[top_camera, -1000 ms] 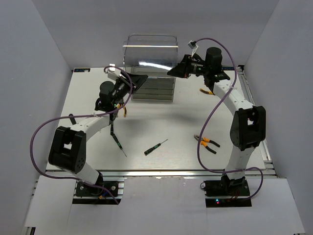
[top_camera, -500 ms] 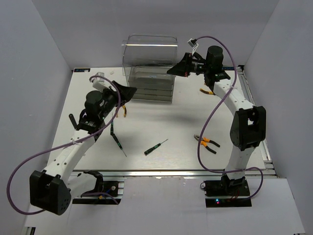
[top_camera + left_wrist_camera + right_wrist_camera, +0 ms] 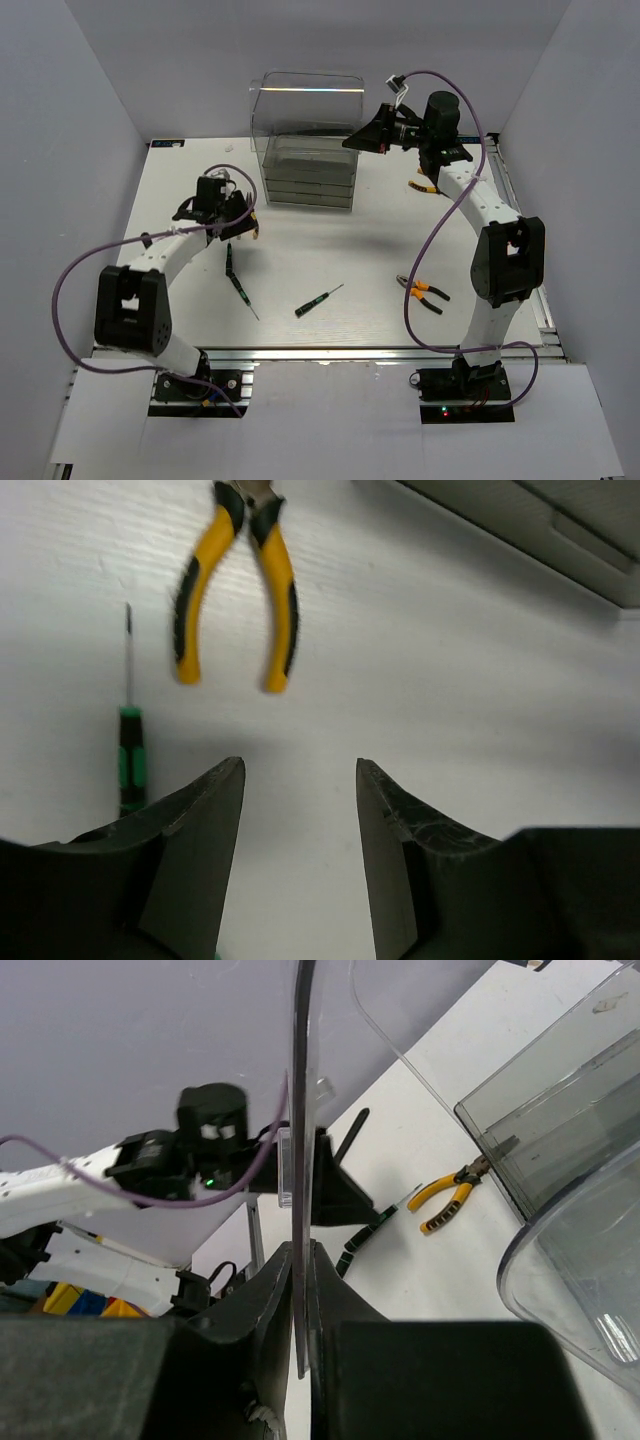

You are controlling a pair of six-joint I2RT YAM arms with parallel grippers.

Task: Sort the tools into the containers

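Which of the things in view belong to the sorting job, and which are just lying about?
Job:
- drawer box, its clear cover in the right gripper
- left pliers, right pliers, far-right pliers
- left screwdriver, middle screwdriver

Not job items:
- purple cables
- frame rail

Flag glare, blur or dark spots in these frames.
Top external: sharp, with a white glare streak on the clear box. Left wrist: pliers slightly soft, fingers dark. Right wrist: clear panel edge-on, near fingers blurred and dark.
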